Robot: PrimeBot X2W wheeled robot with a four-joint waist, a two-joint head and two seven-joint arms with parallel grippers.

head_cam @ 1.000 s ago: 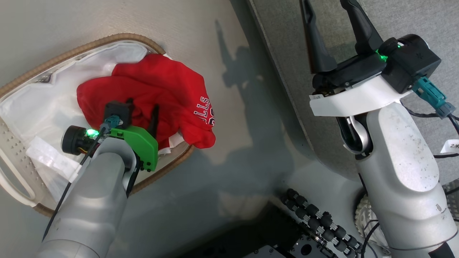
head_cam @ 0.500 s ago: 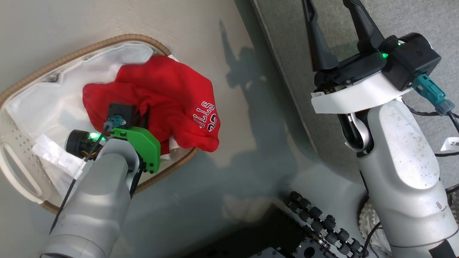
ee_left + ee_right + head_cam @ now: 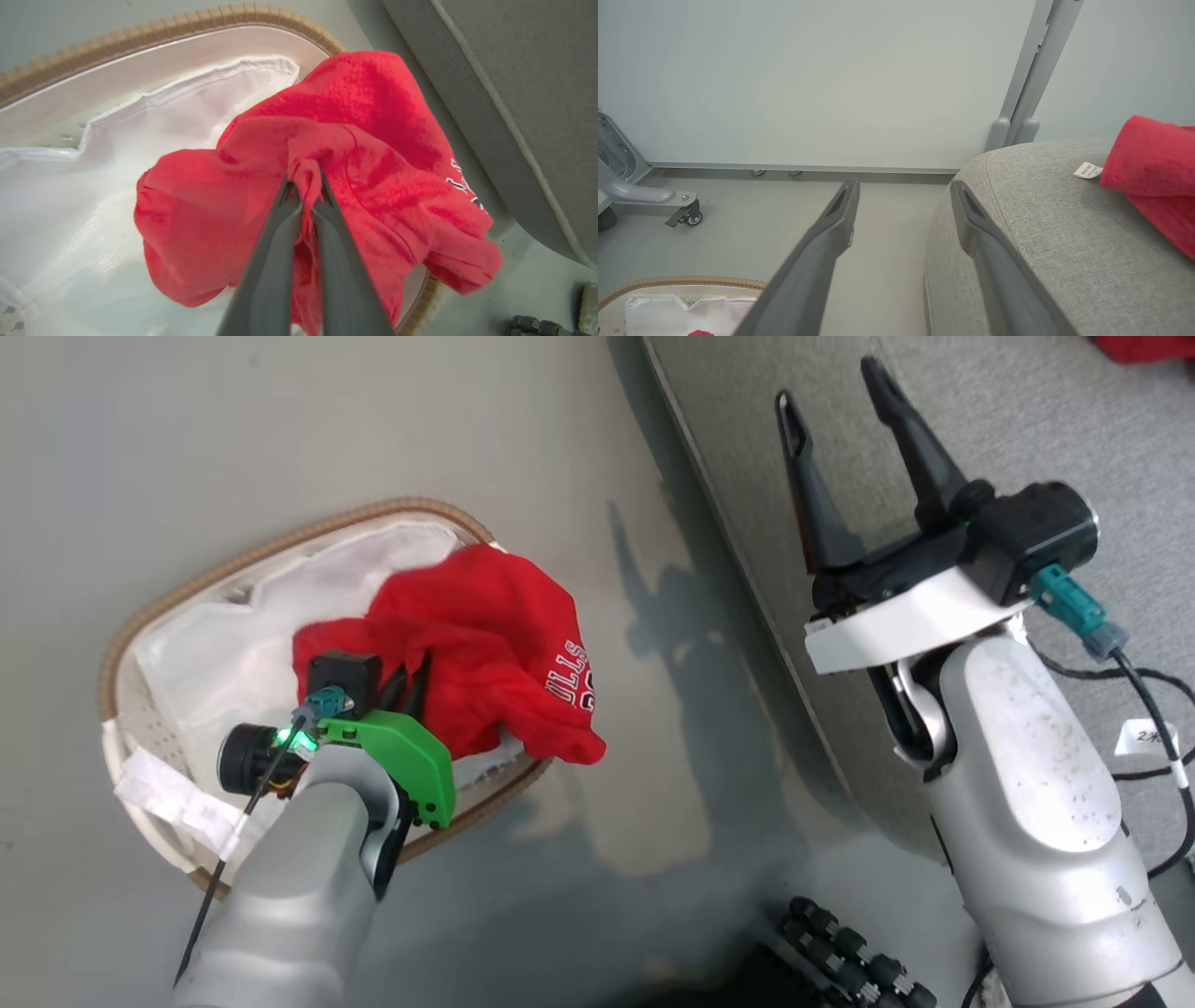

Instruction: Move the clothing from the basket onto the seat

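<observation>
While the left gripper (image 3: 304,185) has its two long dark fingers pressed together, a bunched fold of the bright red soft fabric garment with white lettering (image 3: 373,121) is pinched between their tips, and creases in the cloth run in toward that pinch. From there the garment spreads out on every side of the fingers. One rounded lobe sags over the white liner (image 3: 70,210) toward the middle of the oval white plastic laundry basket with a brown woven rim (image 3: 187,23). The lettered part hangs across the rim on the side nearest the large grey fabric upholstered seat (image 3: 514,70), its tip over the pale grey floor (image 3: 280,420). In the head view the left gripper (image 3: 411,677) sits at the near edge of the garment (image 3: 495,635), which fills the seat-side end of the basket (image 3: 280,537), with crumpled liner (image 3: 233,644) bare at the other end. A strip of floor separates the basket from the seat (image 3: 1027,420). The right gripper (image 3: 831,387) hangs above the seat's rounded edge with its fingers spread wide and nothing between them. In its own wrist view the right gripper (image 3: 904,186) points along the seat's corner (image 3: 1041,233), and a second red garment (image 3: 1153,163) lies on the cushion beside a small white label (image 3: 1086,170).
</observation>
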